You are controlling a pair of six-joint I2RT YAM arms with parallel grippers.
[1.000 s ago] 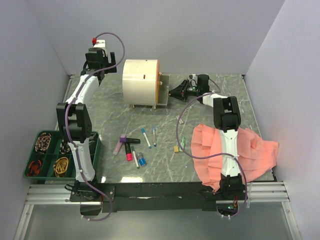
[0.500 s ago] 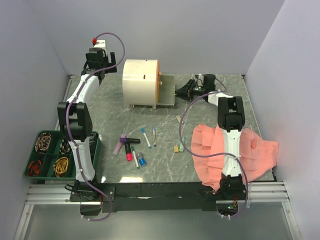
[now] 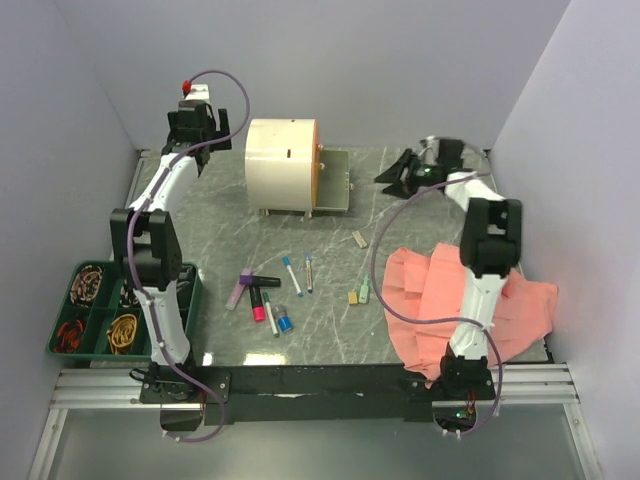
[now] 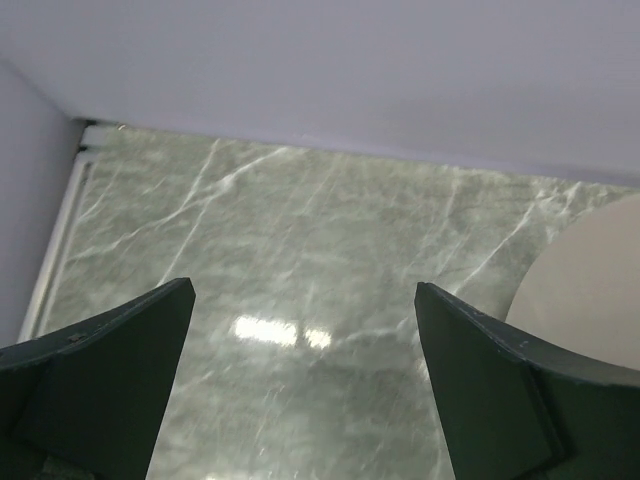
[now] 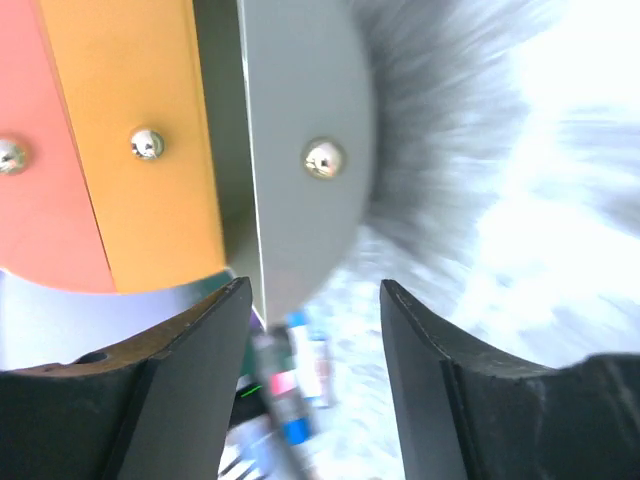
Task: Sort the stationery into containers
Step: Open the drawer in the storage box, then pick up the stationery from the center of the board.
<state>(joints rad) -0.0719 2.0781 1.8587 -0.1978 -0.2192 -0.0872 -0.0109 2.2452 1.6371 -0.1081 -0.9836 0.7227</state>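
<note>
- R hand (image 5: 312, 292) hanging open, empty, facing drawer (image 3: 336, 182) sticking out of cabinet (image 3: 280, 165);
- L hand (image 4: 305, 295) hovering open, empty, over surface (image 4: 300, 230);
- pens (image 3: 257, 302) lying loose on surface.

R wrist view: right half motion-smeared; pens (image 5: 290, 400) at bottom centre blurred, partly behind fingers (image 5: 180, 390); drawer fronts (image 5: 130, 200) cut by top edge. L wrist: cabinet (image 4: 590, 270) cut at right edge. Top view: erasers (image 3: 353, 297) too small for detail; cloth (image 3: 520, 300) partly under R arm (image 3: 478, 285).
</note>
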